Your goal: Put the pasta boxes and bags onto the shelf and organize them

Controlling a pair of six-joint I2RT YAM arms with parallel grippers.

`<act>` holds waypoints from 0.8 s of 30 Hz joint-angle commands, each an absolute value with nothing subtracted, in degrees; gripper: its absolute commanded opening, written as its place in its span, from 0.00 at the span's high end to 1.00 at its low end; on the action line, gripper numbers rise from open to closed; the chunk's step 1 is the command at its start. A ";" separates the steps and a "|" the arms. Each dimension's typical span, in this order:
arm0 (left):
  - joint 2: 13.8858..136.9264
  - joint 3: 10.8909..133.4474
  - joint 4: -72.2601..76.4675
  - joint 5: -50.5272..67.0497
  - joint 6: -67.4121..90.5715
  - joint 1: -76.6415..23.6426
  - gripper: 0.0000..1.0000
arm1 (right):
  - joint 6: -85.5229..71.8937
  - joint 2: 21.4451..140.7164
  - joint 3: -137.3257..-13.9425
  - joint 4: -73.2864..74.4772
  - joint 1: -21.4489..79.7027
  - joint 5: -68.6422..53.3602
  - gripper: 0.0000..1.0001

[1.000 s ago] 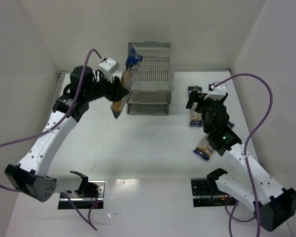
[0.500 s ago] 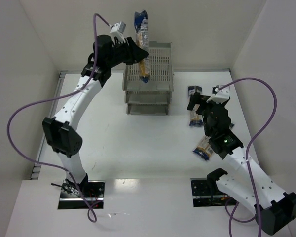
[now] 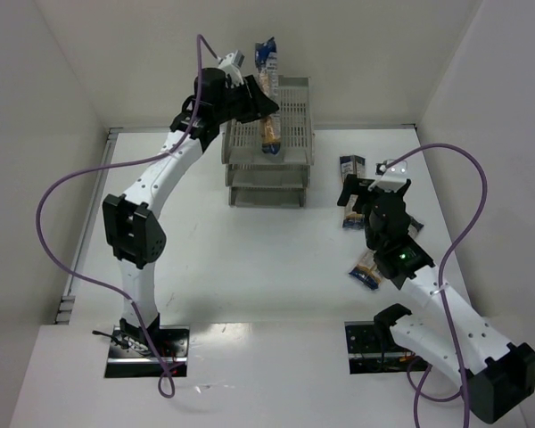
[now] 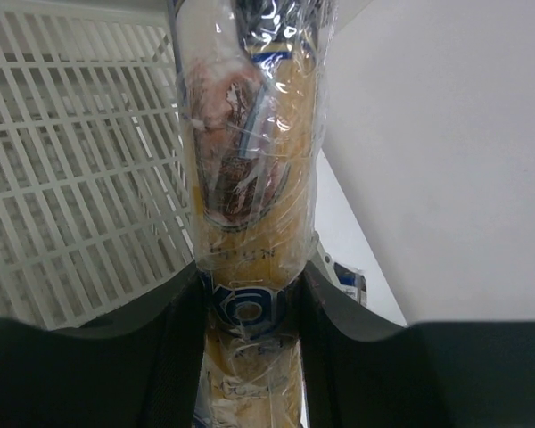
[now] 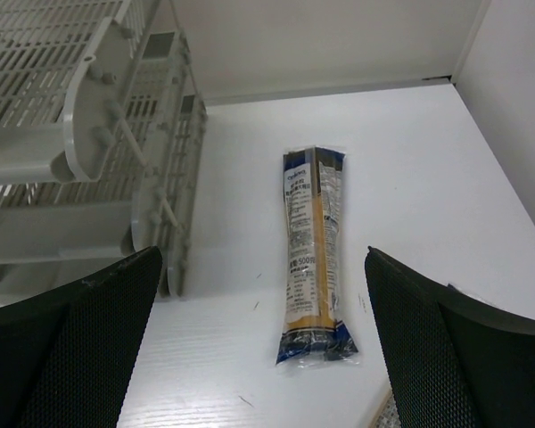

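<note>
My left gripper (image 3: 252, 101) is opening around a pasta packet (image 3: 268, 107), which is steeply tilted over the top tray of the grey shelf (image 3: 296, 114). In the left wrist view the packet (image 4: 250, 169) runs up from between my fingers (image 4: 174, 357), with the slotted tray (image 4: 71, 169) behind it. My right gripper (image 3: 358, 189) is open and hovers over a second packet (image 3: 349, 166) that lies on the table right of the shelf. That packet lies flat in the right wrist view (image 5: 313, 241), ahead of the open gripper (image 5: 262, 285). A third packet (image 3: 366, 269) lies partly under the right arm.
White walls close in the table at the back and on both sides. The shelf's side (image 5: 107, 116) stands to the left in the right wrist view. Purple cables loop from both arms. Both arm bases sit at the near edge.
My left arm has swung to the back and right with the packet, from beside the shelf's left front to over its top tray. The right gripper has barely moved.
</note>
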State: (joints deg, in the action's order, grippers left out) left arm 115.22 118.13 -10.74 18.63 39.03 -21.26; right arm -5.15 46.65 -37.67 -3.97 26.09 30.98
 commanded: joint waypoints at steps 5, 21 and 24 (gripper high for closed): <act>113.99 123.39 -1.58 16.71 36.49 -21.45 0.28 | -3.16 47.37 -35.86 -8.70 26.28 31.73 0.00; 103.64 113.04 2.29 12.84 24.19 -21.45 0.19 | -13.79 60.71 -48.22 1.49 12.84 21.90 0.00; 97.49 105.34 2.81 7.84 21.54 -21.45 0.18 | -15.02 72.48 -56.99 5.00 12.83 20.57 0.00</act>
State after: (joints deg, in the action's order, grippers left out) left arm 105.10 109.86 -1.98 12.32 26.70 -21.37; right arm -11.42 65.32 -48.99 0.43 13.10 25.71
